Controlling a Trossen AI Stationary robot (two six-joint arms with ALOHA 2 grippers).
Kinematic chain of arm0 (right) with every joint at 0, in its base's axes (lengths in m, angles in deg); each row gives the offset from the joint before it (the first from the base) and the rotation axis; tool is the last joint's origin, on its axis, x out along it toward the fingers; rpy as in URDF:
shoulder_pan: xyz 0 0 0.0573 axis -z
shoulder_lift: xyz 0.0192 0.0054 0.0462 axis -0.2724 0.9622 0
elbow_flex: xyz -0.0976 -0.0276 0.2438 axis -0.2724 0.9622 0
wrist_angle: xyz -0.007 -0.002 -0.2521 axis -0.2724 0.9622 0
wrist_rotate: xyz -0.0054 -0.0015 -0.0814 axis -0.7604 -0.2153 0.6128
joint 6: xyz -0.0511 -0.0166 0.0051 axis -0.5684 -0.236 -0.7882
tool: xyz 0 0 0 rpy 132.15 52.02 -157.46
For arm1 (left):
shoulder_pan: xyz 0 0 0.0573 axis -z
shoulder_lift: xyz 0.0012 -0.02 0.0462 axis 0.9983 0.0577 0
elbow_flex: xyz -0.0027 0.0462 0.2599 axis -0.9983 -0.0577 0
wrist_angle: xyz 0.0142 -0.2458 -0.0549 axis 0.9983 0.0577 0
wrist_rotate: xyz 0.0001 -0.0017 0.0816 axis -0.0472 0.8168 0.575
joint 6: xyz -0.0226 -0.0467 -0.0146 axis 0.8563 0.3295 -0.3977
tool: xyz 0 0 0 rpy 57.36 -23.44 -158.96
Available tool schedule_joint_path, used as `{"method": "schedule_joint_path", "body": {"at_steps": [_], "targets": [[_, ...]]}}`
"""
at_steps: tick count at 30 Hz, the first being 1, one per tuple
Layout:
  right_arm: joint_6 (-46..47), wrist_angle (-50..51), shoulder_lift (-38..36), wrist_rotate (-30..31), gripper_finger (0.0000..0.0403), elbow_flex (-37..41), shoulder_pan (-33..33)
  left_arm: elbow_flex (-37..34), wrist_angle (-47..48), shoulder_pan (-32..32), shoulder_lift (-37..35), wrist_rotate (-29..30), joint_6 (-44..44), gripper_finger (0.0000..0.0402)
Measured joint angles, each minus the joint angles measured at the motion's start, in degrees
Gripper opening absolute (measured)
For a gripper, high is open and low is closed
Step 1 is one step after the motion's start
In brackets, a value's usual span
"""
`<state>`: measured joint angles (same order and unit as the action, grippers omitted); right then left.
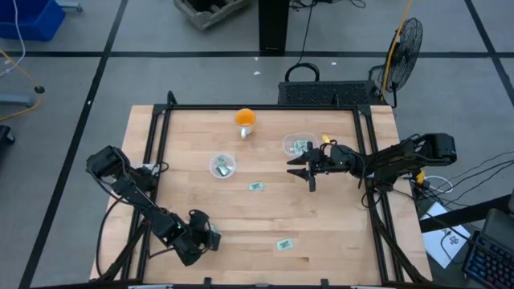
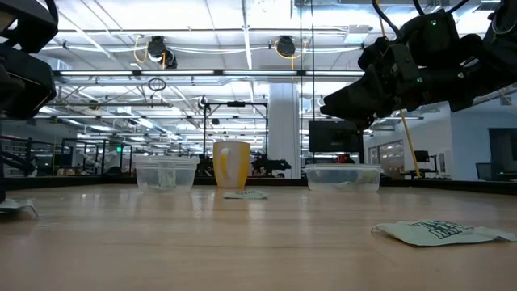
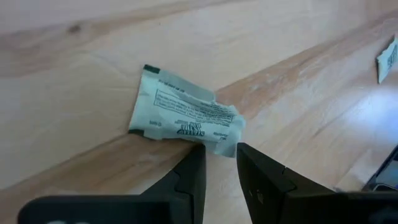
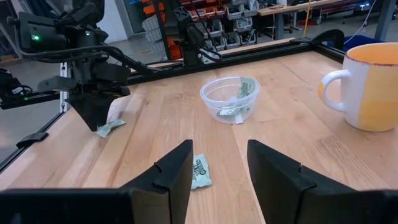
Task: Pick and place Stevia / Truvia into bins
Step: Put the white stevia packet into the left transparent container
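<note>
Working the left gripper (image 3: 219,163) from here, I have it low at the near-left corner of the table (image 1: 337,233), its two fingers set with only a narrow slot between them and nothing in that slot, their tips just touching or just short of the edge of a crumpled sachet (image 3: 185,113); I judge it is lined up there to pinch that creased edge, since a flat packet gives no other purchase. The right gripper (image 4: 219,163) hangs above the table beside the rounded-rectangular bin (image 1: 299,144), fingers part open and empty, which I read as having let go over that bin or pulling clear to look for the next packet. Through its wrist camera the round bin (image 4: 229,98) sits ahead with a couple of green-and-white packets leaning inside it, and a loose sachet (image 4: 200,172) lies flat on the wood between its fingers, well below them. From above, that same sachet (image 1: 256,186) lies mid-table and a last sachet (image 1: 283,244) lies toward the near edge, both well apart from either bin. The orange mug (image 1: 245,120) stands at the far side, no part of the job. The packets are small, thin paper rectangles, pale green with dark print, and the one under my left fingers is buckled along its length; how many sit in the rectangular bin I cannot quite make out.
</note>
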<state>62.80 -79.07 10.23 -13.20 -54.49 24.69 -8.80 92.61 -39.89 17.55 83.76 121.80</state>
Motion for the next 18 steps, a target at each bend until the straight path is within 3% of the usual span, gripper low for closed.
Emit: {"method": "schedule_joint_path", "body": {"at_steps": [12,18], "targets": [[0.0,0.0,0.0,0.0,0.0144,0.0,0.0,0.1,2.7,-1.8,0.0,-0.2,-2.5,0.0093],[0.0,0.0,0.0,0.0,0.0144,0.0,0.0,0.1,5.2,-2.2,-0.1,-1.1,-3.0,0.0024]]}}
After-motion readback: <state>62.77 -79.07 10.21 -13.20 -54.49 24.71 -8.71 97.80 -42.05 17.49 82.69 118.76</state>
